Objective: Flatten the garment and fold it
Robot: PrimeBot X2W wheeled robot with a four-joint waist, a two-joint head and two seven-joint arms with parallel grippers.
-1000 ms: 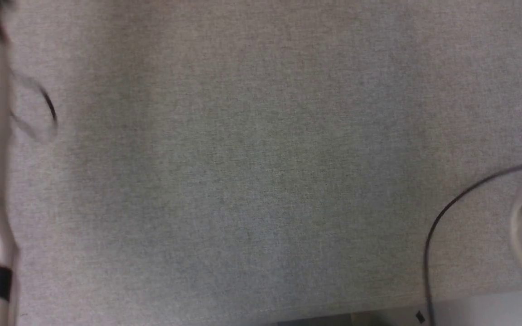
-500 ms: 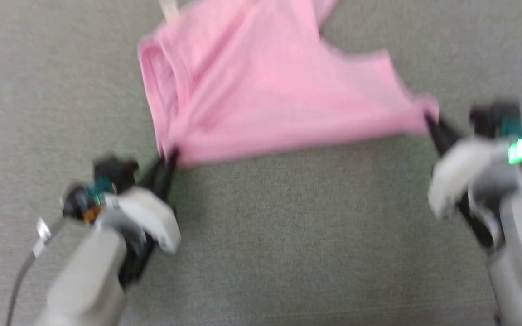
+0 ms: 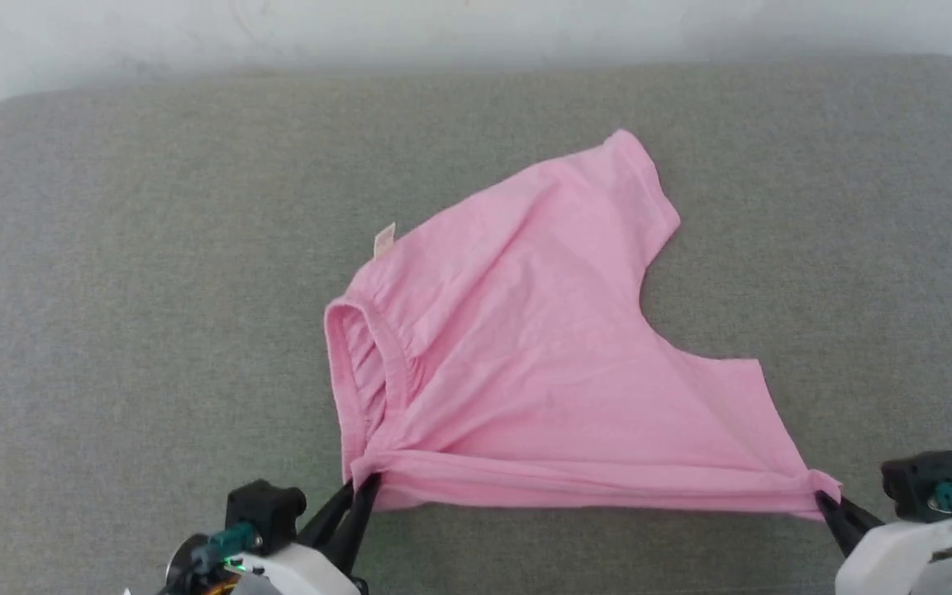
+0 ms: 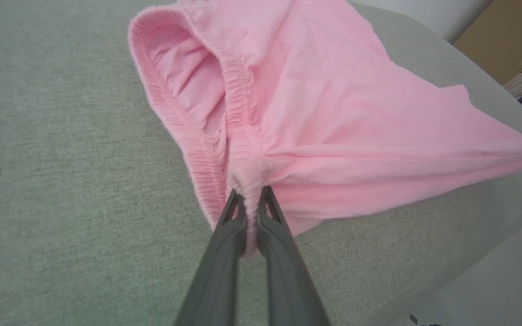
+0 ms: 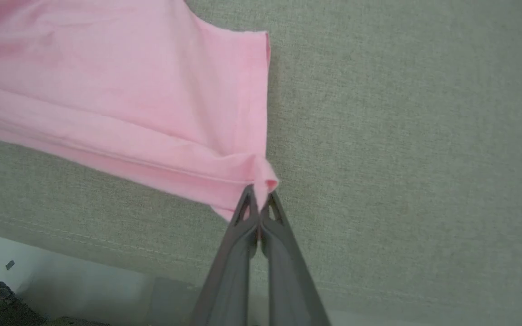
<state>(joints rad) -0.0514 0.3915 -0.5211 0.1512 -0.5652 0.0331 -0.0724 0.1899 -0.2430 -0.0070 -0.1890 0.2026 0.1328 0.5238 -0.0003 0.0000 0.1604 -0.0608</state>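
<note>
Garment (image 3: 525, 364): light pink, thin cloth. It lies on a grey cloth-covered surface (image 3: 112, 289), a little right of centre in the head view and toward the near edge. It is spread out but not flat. The near edge is drawn into a taut, straight ridge, with creases fanning out from each pinched end. One leg points to the far right. The other leg ends at the near right corner.

Gathered waistband (image 4: 184, 131): on the garment's left side, gaping open in a loop with ruched inner cloth showing. A small white label (image 3: 383, 240) sticks out from the far end of the waist over the grey.

Left gripper (image 3: 358, 492): low at near left, fingers clamped on the near end of the waistband. In the left wrist view, bunched elastic is squeezed between the two dark fingers.

Right gripper (image 3: 827, 502): low at near right, fingers pressed together on the hem corner of the near leg. In the right wrist view, a small pink fold pokes out past the tips.

The grippers are well apart, with the whole stretched edge between them. I cannot tell whether that edge clears the surface.

The surface has rounded far corners, with a pale wall (image 3: 476, 25) behind it. The left wrist view shows a brown cardboard box (image 4: 501, 40) beyond the surface's edge.
</note>
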